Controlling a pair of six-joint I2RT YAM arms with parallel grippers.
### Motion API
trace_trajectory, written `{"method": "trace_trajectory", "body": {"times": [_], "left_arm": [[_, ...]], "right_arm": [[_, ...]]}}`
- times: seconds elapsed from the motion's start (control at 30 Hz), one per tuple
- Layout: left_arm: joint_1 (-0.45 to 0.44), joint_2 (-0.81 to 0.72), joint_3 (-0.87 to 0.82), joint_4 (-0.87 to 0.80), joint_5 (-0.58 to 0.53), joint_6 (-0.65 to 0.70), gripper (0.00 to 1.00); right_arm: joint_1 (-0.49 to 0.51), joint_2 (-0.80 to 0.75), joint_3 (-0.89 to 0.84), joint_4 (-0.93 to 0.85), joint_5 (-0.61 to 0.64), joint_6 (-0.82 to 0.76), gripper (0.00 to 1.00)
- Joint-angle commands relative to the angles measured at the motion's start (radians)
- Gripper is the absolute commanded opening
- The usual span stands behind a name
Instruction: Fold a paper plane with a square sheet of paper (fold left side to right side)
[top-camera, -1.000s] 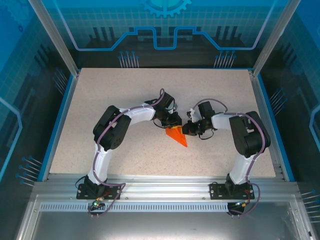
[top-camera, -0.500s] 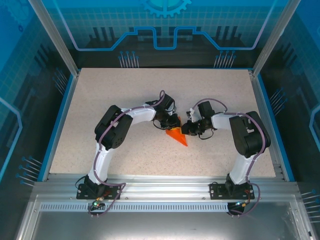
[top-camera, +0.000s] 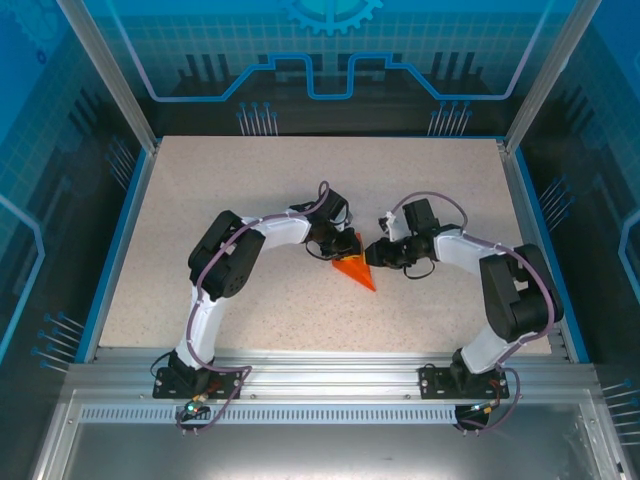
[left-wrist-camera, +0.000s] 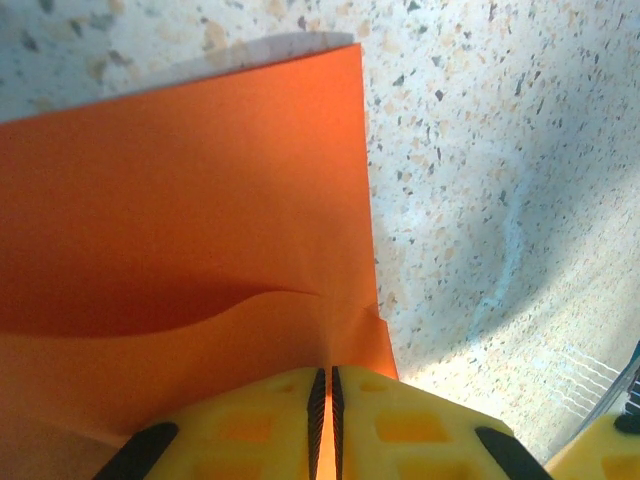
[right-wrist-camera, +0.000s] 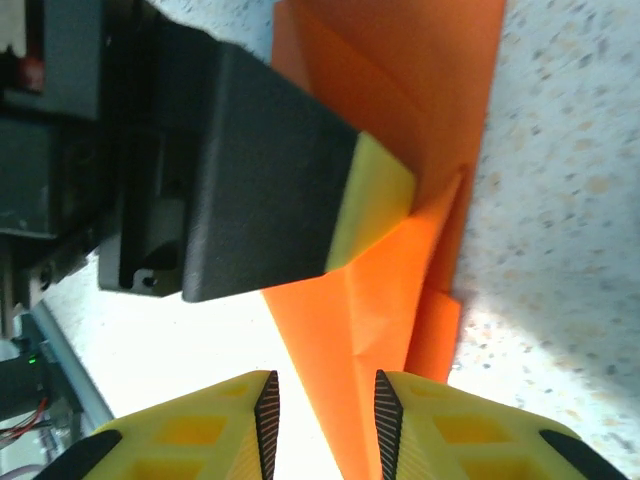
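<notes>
The orange-red sheet of paper (top-camera: 355, 270) lies at the table's middle, folded into a pointed wedge whose tip aims toward the near right. My left gripper (top-camera: 343, 250) is at its far left edge. In the left wrist view its yellow jaws (left-wrist-camera: 324, 378) are pinched on a raised flap of the paper (left-wrist-camera: 180, 200). My right gripper (top-camera: 372, 256) faces it from the right. In the right wrist view it (right-wrist-camera: 325, 395) stands open, with a ridge of the paper (right-wrist-camera: 400, 290) rising between its separated pads. The left gripper's finger (right-wrist-camera: 375, 200) presses on the fold just beyond.
The speckled beige tabletop (top-camera: 250, 180) has a blue rim (top-camera: 120, 240) and aluminium frame posts at its corners. Both arms curve inward, so their wrists nearly meet over the paper. Bare table surface (left-wrist-camera: 480, 150) lies right of the sheet.
My right gripper's jaws have parted from nearly shut to open, and its arm has swung outward to the right. The left gripper keeps its pinch, and the paper has barely shifted.
</notes>
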Motion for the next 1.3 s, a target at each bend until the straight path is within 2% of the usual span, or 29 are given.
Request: {"method": "trace_trajectory", "body": {"times": [0.0, 0.27, 1.27], "left_arm": [[-0.004, 0.028, -0.046, -0.046, -0.048, 0.01, 0.17], [-0.004, 0.027, -0.046, -0.048, -0.05, 0.009, 0.17], [-0.003, 0.041, -0.029, -0.077, -0.073, 0.025, 0.16]], "right_arm": [[0.014, 0.03, -0.017, 0.014, -0.091, 0.027, 0.32], [0.045, 0.108, -0.012, 0.027, -0.09, 0.025, 0.31], [0.107, 0.102, -0.087, -0.222, 0.089, 0.009, 0.19]]}}
